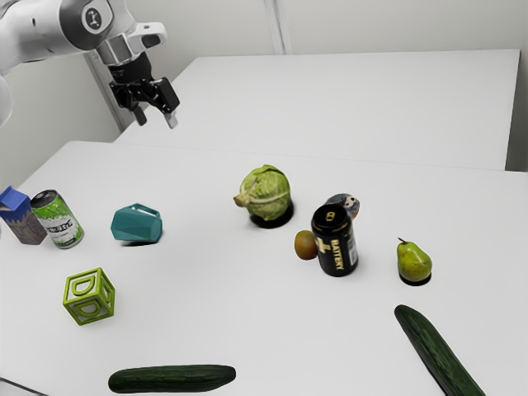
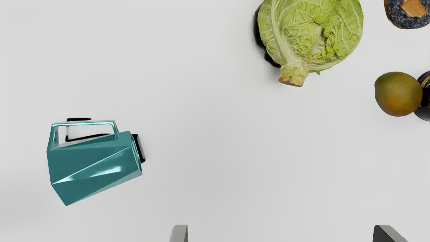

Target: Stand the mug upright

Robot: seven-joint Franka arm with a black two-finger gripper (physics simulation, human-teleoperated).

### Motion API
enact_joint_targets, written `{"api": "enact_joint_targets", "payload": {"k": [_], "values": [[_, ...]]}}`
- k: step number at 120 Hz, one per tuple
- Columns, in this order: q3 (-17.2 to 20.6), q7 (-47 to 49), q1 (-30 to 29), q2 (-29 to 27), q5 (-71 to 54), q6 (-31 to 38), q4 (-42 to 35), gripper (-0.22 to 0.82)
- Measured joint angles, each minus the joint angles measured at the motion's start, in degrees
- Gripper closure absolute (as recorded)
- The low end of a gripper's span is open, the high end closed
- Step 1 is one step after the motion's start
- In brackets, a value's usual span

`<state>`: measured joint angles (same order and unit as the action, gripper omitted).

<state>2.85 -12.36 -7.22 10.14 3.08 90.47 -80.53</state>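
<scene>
Teal, glossy and faceted, the mug [image 1: 136, 224] lies on its side between the green can [image 1: 58, 221] and the cabbage [image 1: 268, 194] on a white desk [image 1: 206, 318] near pale walls [image 1: 396, 25], the pincer [image 1: 157, 122] above with fingers apart.

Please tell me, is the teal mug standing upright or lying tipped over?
Tipped over: the mug lies on its side, its handle beside the body and its mouth facing sideways, not up.

A simulated workspace, its exact kind unclear, shows a plain white table [image 1: 247, 322] bearing loose produce such as a cabbage [image 1: 268, 194] and a pear [image 1: 414, 261], with pale, bare walls [image 1: 396, 25] behind.
</scene>
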Motion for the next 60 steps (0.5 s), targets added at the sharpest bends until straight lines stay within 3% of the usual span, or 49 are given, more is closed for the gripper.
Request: {"api": "enact_joint_targets", "payload": {"k": [35, 47, 60], "values": [[-0.4, -0.6, -0.2, -0.3, 1.6, 0.3, -0.8, 0.0], [-3.3, -0.9, -0.9, -1.9, 7.7, -0.6, -2.1, 0.0], [-8.9, -2.3, -1.1, -3.6, 14.7, -3.1, -3.3, 0.0]]}}
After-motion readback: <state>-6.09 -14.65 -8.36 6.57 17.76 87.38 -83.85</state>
